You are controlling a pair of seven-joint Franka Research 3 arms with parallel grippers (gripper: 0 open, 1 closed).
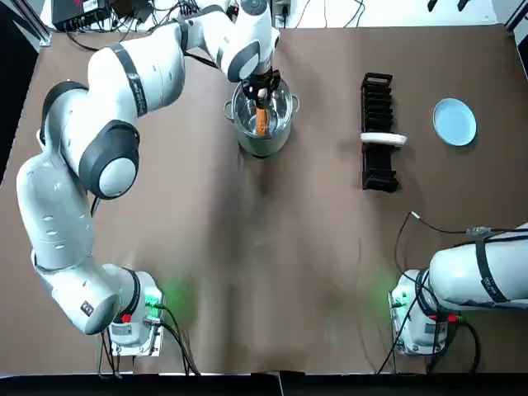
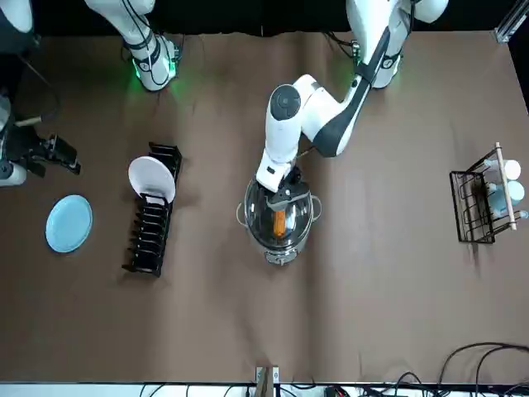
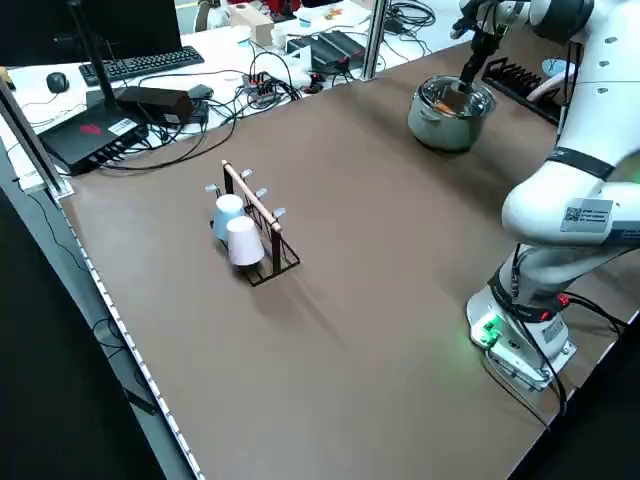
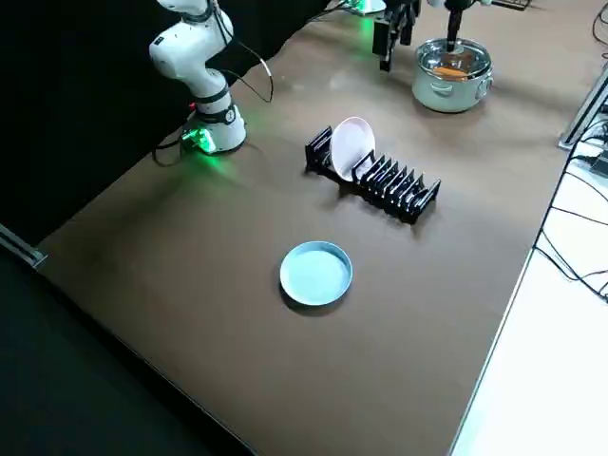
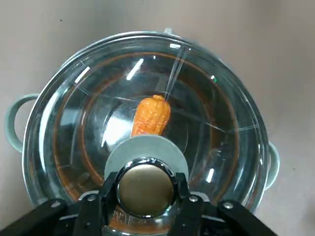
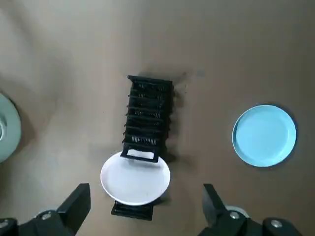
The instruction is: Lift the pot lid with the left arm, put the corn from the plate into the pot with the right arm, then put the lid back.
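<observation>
My left claw (image 5: 145, 199) clamped on knob (image 5: 146, 183) of one lid (image 5: 216, 113), on one pot (image 1: 264, 148) upper centre from above, one corn (image 5: 150, 115) inside, my right claw (image 6: 146, 204) wide open, empty, one blue plate (image 6: 264, 135).

corn (image 5: 150, 114): lower end hidden behind lid knob (image 5: 146, 183) | right arm (image 1: 477, 276): cut off by top view's right edge | pot (image 6: 7, 129): mostly cut off at right wrist view's left edge | left end effector (image 1: 262, 92): covers the knob, top view upper centre
</observation>
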